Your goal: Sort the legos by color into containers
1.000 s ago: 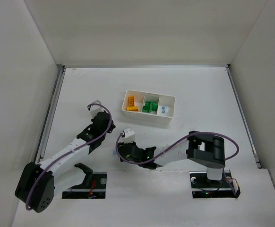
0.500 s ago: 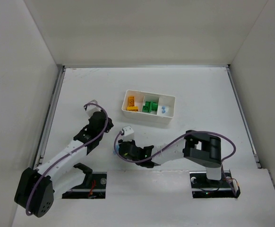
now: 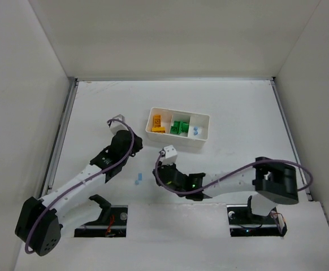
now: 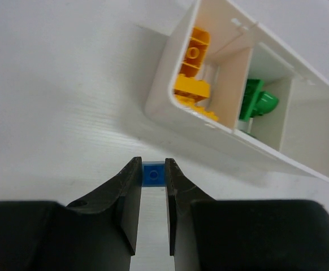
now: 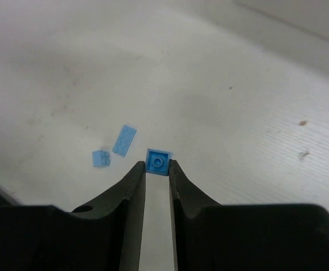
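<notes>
**Overhead and wrist views, sorting in progress.** We are seeing the white three-compartment tray (image 3: 176, 138) lying toward 12 o'clock on the table (image 3: 243, 113), with both arms reaching in from 6 o'clock. Its compartments are already holding sorted pieces:
- yellow-orange bricks (image 3: 157, 123) at the 9 o'clock end
- green bricks (image 3: 180, 127) in the middle
- a few light-blue pieces (image 3: 195, 130) at the 3 o'clock end

In the left wrist view, the left gripper (image 4: 152, 167) is pinching a small blue brick (image 4: 153, 175) between its jaws. It is sitting just short of the tray's yellow end, which is lying at 1 o'clock from the fingertips.

In the right wrist view, the right gripper (image 5: 157, 167) is likewise pinching a single-stud light-blue brick (image 5: 158, 161), with its jaws pressing on the brick's sides. At 10 o'clock from that brick, a flat light-blue plate (image 5: 124, 139) and a tiny light-blue cube (image 5: 101, 158) are lying loose on the table, near each other but not touching.

We are judging the task to be nearing its end. No yellow or green brick is showing outside the tray. What is left appears to be four blue pieces, two in the jaws and two loose, all bound for the 3 o'clock compartment.
</notes>
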`<state>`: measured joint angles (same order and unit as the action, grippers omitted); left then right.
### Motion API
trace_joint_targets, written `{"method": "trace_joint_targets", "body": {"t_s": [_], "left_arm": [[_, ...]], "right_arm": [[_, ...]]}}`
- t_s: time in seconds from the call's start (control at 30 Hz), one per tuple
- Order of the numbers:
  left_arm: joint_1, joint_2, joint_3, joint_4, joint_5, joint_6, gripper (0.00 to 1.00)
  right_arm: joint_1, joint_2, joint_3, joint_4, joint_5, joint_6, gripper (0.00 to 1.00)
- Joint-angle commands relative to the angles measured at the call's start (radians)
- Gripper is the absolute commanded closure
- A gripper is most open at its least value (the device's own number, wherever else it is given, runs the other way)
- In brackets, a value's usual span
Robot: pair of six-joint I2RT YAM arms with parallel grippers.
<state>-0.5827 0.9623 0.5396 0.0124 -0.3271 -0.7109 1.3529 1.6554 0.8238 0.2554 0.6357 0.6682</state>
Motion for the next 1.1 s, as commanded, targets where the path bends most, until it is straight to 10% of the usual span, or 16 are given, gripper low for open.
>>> {"method": "trace_joint_targets", "body": {"t_s": [0.0,0.57,1.07], "left_arm": [[-0.073,0.065,0.111,0.075,-0.003,-0.015,0.87],[-0.271,0.742,0.631,0.271,0.057,0.048,0.85],[-0.223,0.750,0.671,0.245,0.082,0.064,0.61]], "right_arm": [[-0.022,-0.178,-0.104,0.016,0.087,0.024,0.75],[-0.381,-0.779,-0.385,-0.185,0.085,0.065,0.75],[-0.643,-0.576,-0.238,-0.016,-0.110,-0.050,0.75]]}}
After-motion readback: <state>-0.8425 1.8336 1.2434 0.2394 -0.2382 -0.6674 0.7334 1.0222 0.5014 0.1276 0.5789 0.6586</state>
